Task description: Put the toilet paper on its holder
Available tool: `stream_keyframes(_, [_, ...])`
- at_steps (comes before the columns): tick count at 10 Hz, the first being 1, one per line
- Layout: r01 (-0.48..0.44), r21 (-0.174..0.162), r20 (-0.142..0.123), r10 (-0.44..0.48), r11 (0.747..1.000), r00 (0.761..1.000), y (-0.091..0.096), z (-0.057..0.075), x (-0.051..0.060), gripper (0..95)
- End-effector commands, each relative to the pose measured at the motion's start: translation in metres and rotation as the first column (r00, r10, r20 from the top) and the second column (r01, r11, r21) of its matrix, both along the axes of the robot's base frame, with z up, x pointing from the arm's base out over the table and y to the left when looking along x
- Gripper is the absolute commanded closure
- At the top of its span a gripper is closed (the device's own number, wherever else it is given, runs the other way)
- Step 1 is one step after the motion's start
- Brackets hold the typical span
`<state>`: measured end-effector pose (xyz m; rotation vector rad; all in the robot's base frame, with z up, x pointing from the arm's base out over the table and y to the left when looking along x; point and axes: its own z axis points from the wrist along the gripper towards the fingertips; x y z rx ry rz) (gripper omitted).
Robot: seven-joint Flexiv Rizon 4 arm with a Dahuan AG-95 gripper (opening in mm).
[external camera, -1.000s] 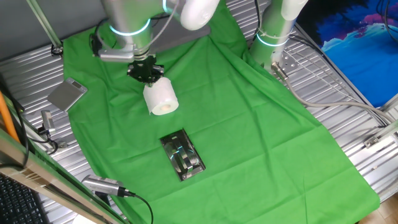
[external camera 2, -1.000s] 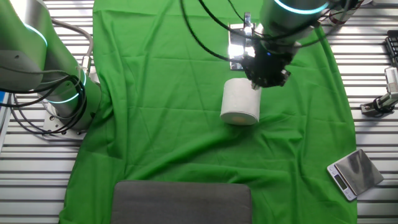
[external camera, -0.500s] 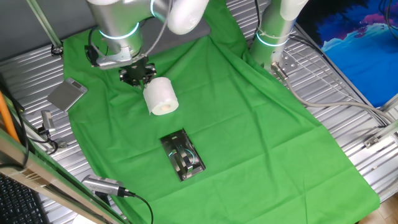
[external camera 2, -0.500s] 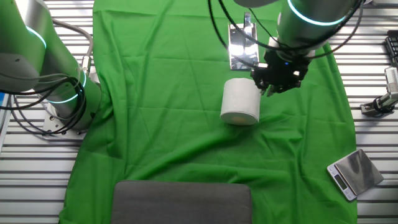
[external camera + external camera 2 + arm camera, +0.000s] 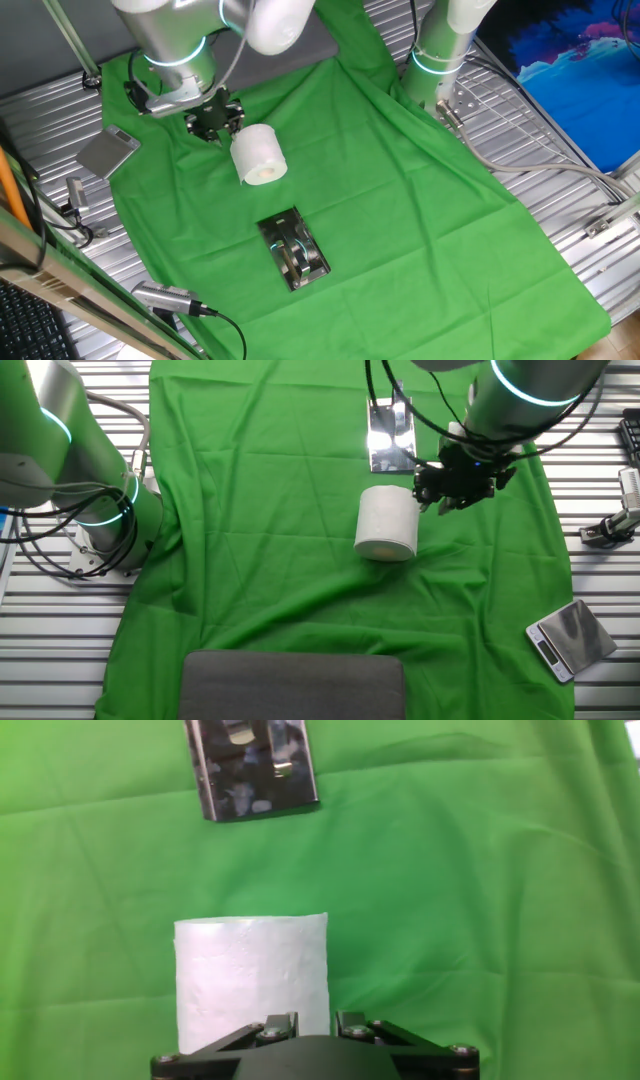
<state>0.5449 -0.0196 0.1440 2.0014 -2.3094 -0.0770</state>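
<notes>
One green cloth [image 5: 400, 200] covers the tabletop, and on it we count one toilet paper [image 5: 259, 155] roll, one holder [image 5: 294, 251], and off the cloth's corner one dull grey plate [image 5: 108, 152]. We see two arms, and ours is the nearer to the roll.

The roll lies just beside our hand [image 5: 452, 501], towards the middle of the cloth in both fixed views. In the hand view it sits off to the left, under the left finger, and the chrome holder lies further on along the same line. The roll seems to lie on its side, core level, though the end faces are hard to read.

Our hand holds nothing. Its fingers stand only slightly apart.
</notes>
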Motion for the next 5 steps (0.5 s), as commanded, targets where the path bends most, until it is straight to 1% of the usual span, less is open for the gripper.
stream_keyframes(1, [0.009,0.009,0.086,-0.01,1.0,0.996,-0.0008,0.0001,-0.0017,38.0])
stream_keyframes(2, [0.022,0.025,0.077,-0.024,0.999,0.997,-0.0008,-0.0002,-0.0017,38.0])
stream_keyframes(3, [0.012,0.017,0.065,-0.013,1.0,0.998,-0.0008,-0.0003,-0.0018,38.0])
stream_keyframes(4, [0.017,0.017,0.012,-0.017,1.0,1.0,-0.0006,-0.0012,-0.0042,19.0])
stream_keyframes(5, [0.021,0.03,-0.017,-0.02,0.999,1.0,-0.0007,-0.0029,-0.0051,0.0])
